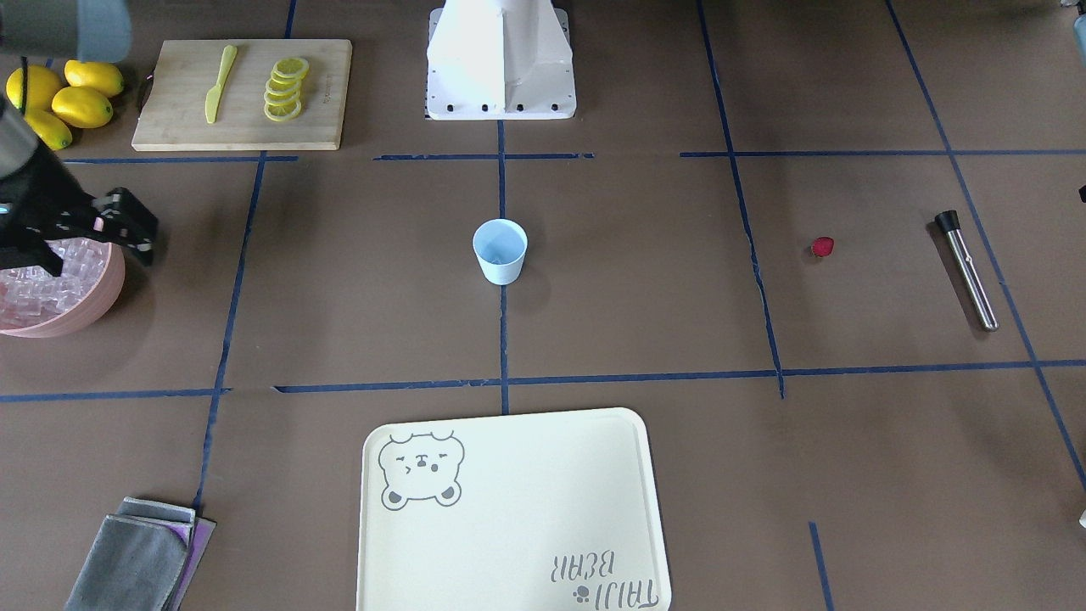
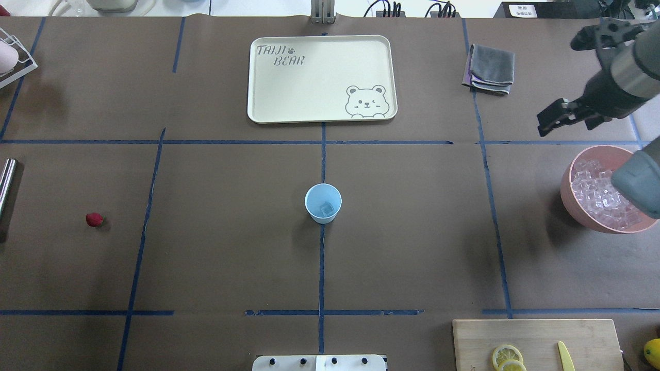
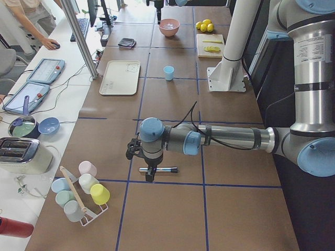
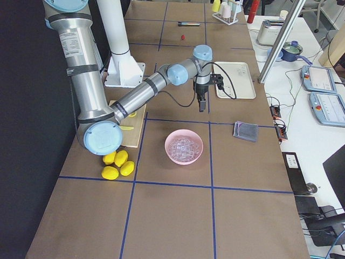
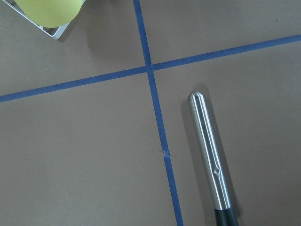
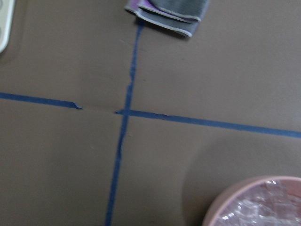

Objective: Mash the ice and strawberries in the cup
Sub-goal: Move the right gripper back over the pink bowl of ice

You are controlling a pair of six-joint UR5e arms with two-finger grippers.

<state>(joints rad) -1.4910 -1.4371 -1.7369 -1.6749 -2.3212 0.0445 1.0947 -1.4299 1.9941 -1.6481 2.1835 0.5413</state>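
The pale blue cup (image 1: pixel 500 251) (image 2: pixel 323 203) stands upright at the table's centre, with one clear ice cube (image 2: pixel 327 209) inside. More ice (image 2: pixel 600 196) fills a pink bowl (image 1: pixel 93 301). The red strawberry (image 1: pixel 822 247) (image 2: pixel 94 220) lies alone on the table. My right gripper (image 1: pixel 146 239) (image 2: pixel 544 123) hovers by the bowl's rim, fingers apart, holding nothing. My left gripper (image 3: pixel 150 178) hangs over a steel muddler (image 1: pixel 967 270) (image 5: pixel 209 155); I cannot tell whether it is open or shut.
A cream bear tray (image 2: pixel 322 77) lies beyond the cup, a folded grey cloth (image 2: pixel 490 69) to its right. A cutting board (image 1: pixel 246 93) carries lemon slices and a yellow knife, with whole lemons (image 1: pixel 68 98) beside it. A rack of coloured cups (image 3: pixel 78 193) stands near my left arm.
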